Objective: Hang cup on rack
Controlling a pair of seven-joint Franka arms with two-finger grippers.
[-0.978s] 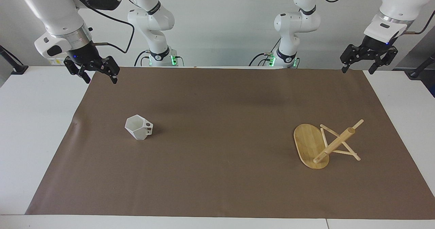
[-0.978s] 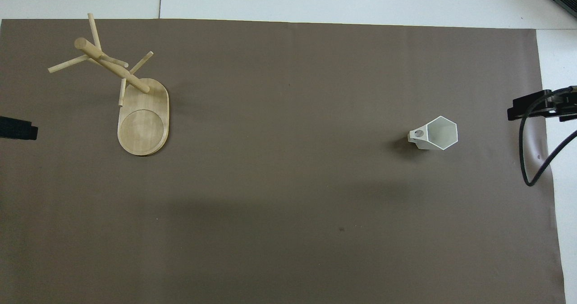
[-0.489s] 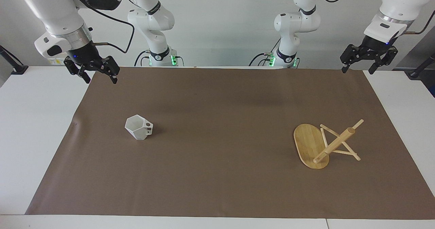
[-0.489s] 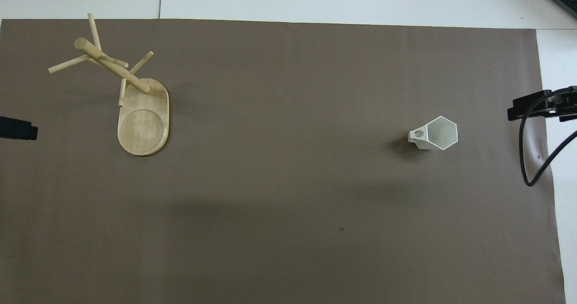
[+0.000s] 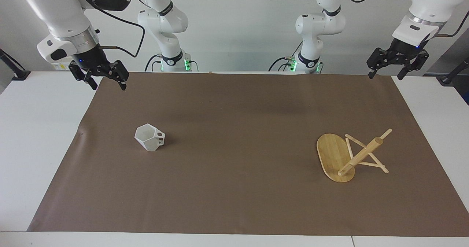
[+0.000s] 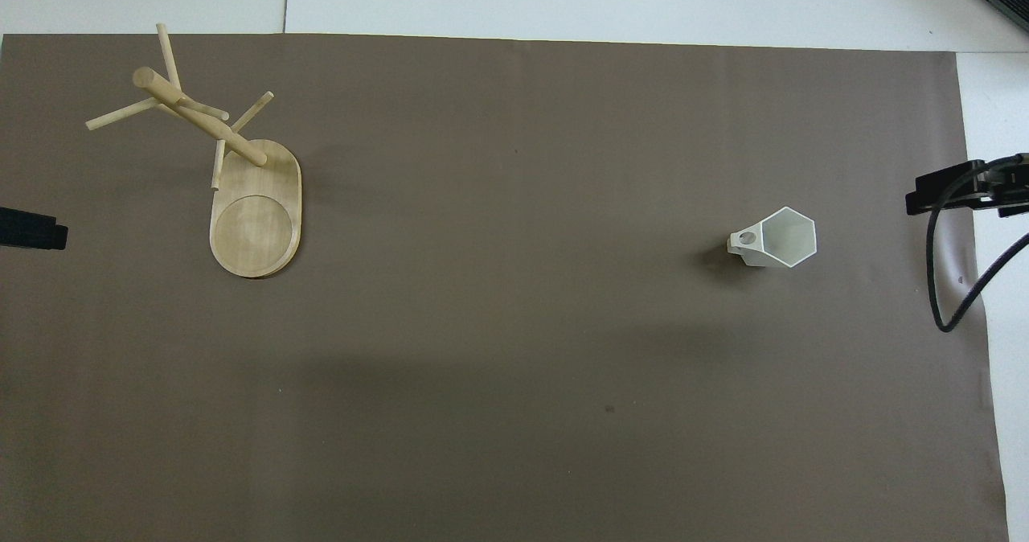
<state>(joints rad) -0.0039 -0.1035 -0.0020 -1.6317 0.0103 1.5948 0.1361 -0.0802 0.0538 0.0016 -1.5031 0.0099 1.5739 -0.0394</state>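
Matte white, the faceted cup (image 5: 149, 137) stands upright on the brown mat (image 5: 234, 188) toward the right arm's end of the worktop (image 5: 36, 137), its pierced handle turned toward the mat's middle. The bamboo rack (image 5: 350, 155) stands well apart from it, toward the left arm's end, post upright on its oval base, pegs bare.

I read the step in hand as the first reach for the cup; nothing is hung yet. My right claw (image 5: 99, 76) hangs released and empty over the mat's side edge nearest the cup, so I judge it the arm to use. I would come down over the cup and grip the wall away from the handle, leaving the hole free for a peg. The tapering facets may slip; a square bite on two flat faces seems safest.

My left claw (image 5: 397, 61) waits, released and empty, over the mat's opposite side.

Nothing lies between cup and rack. The thin pegs are the tight point.
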